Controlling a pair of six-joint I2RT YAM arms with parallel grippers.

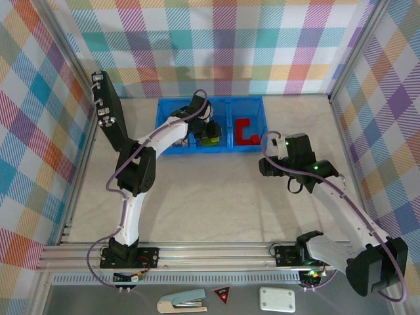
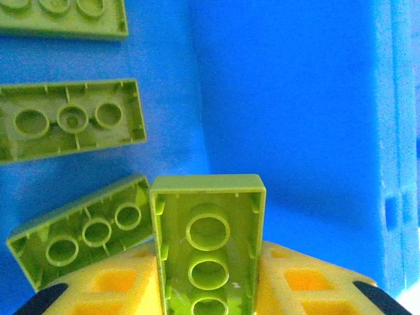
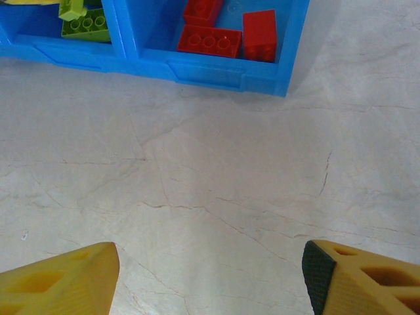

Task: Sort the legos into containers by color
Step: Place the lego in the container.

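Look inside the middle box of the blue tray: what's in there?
Lime green legos lie loose there, and the left gripper holds another lego. The left arm hides the rest from above.

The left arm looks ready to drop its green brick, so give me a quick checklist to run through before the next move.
1. Green brick clamped between the left fingers: ok.
2. Bricks lying below it all green: ok.
3. Red bricks in their own compartment of the blue tray: ok.
4. Right fingers open, empty, apart from the tray: ok.
5. Left compartment contents: cannot tell, the left arm covers part of it.
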